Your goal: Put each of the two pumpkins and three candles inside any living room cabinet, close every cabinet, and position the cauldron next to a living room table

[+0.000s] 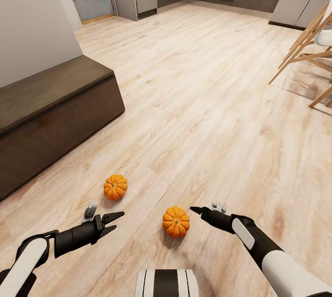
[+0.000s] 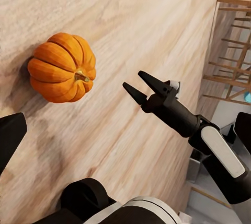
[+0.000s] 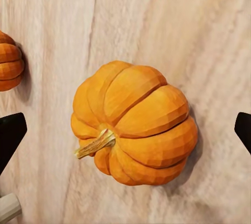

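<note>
Both arms reach low over the wooden floor. Left fingers are spread wide apart and hold nothing. Right fingers are spread apart in the left wrist view and hold nothing; their dark tips sit at either edge of the right wrist view, with 1 pumpkin on the floor between them. From the head view, this pumpkin lies between the 2 arms, just beside the right fingers. A second pumpkin lies on the floor near it, ahead of the left arm. The dark-brown cabinet stands shut at left. Wooden chairs stand at far right.
</note>
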